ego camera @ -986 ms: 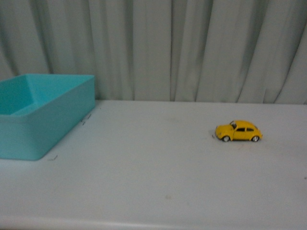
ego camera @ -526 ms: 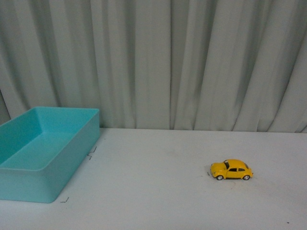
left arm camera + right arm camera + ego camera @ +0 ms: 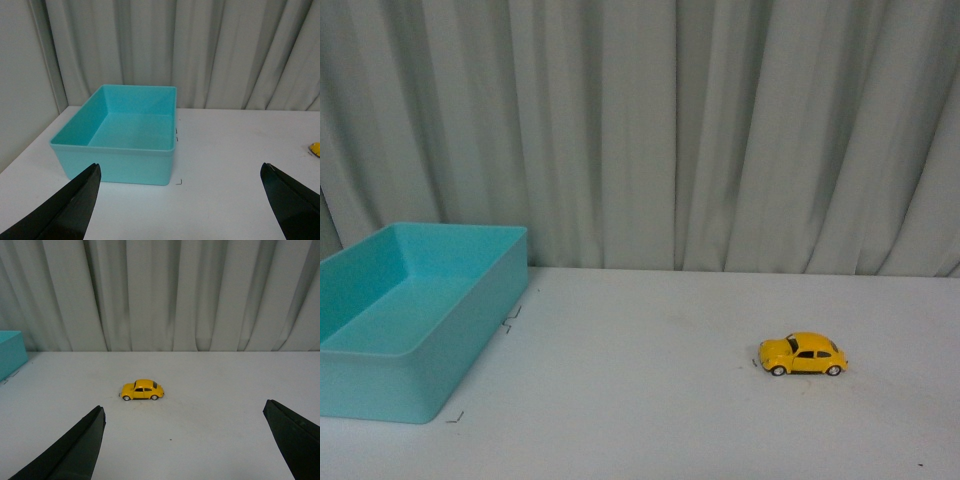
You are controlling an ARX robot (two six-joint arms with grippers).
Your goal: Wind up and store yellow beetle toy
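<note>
Plainly, both jaws gape wide, holding nothing; yellow beetle toy (image 3: 142,390) sits apart

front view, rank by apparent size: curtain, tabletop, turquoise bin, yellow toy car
1. Pleated grey fabric curtain, fills the upper frame.
2. Flat white tabletop; both are cropped by the frame, so true order is unsure.
3. Turquoise rectangular plastic bin, cropped at the left edge.
4. Glossy yellow beetle toy.
</note>
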